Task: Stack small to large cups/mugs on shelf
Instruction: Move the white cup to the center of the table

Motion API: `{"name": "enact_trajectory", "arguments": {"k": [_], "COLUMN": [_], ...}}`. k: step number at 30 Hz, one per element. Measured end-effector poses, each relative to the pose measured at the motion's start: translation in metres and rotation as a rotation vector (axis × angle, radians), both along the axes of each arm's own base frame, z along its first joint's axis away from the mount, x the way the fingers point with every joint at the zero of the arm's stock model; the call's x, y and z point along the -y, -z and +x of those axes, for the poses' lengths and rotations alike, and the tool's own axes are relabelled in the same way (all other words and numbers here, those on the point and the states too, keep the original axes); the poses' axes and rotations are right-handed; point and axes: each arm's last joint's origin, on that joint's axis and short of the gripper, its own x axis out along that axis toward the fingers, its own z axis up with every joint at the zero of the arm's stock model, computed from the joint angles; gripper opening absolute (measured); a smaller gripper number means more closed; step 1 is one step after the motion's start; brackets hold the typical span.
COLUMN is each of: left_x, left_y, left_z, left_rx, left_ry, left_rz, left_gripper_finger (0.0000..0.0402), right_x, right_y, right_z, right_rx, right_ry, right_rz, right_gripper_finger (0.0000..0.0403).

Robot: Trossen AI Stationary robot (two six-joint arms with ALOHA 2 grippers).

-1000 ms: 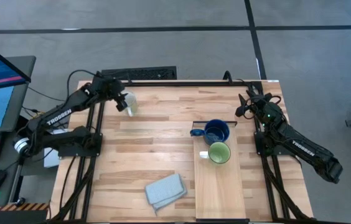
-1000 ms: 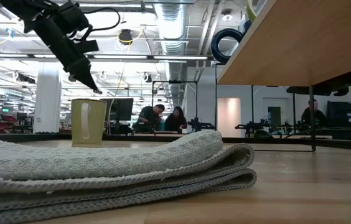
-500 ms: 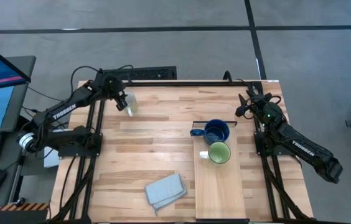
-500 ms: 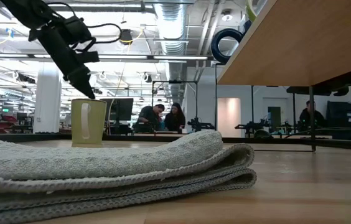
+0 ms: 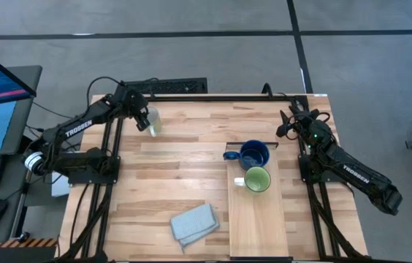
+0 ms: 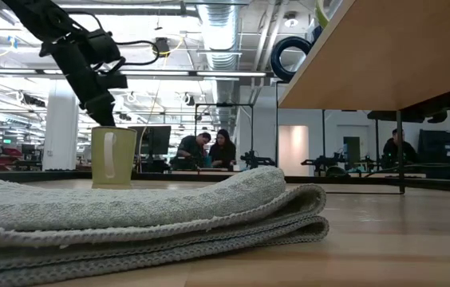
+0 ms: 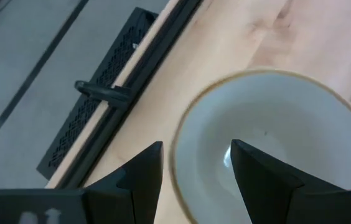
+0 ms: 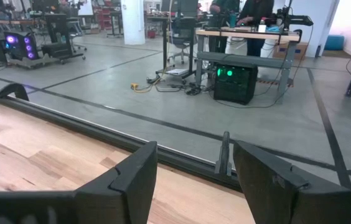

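Note:
A cream mug [image 5: 154, 123] stands upright on its base at the table's far left, and also shows in the low view [image 6: 113, 157]. My left gripper [image 5: 145, 117] is open and points down over the mug. In the left wrist view [image 7: 197, 168] one finger is inside the mug [image 7: 269, 118] and one is outside its wall, with no touch showing. A dark blue mug [image 5: 253, 154] and a light green mug [image 5: 257, 179] stand on the light-wood shelf [image 5: 257, 219]. My right gripper [image 5: 294, 120] is open and empty at the far right [image 8: 194, 168].
A folded grey-blue cloth [image 5: 193, 223] lies near the table's front edge, left of the shelf, and fills the foreground of the low view [image 6: 145, 211]. A dark rail [image 7: 110, 93] runs along the far edge behind the cream mug. People show in the room beyond.
My left gripper has come down toward the cream mug, and its fingertips are now at the mug's rim. The mug has stayed where it was.

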Motion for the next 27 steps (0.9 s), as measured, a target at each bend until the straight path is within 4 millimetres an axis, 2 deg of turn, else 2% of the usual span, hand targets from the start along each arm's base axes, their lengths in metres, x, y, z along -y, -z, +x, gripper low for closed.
{"name": "enact_trajectory", "arguments": {"k": [27], "left_x": [-0.0002], "left_y": [0.0011], "left_z": [-0.0029], "left_rx": [0.012], "left_ry": [-0.163], "left_rz": [-0.027], "left_gripper_finger": [0.0181], "right_x": [0.0000], "right_y": [-0.0001], "right_z": [0.0000], "right_rx": [0.000], "right_ry": [0.000], "right_rz": [0.000], "right_gripper_finger": [0.0235]}}
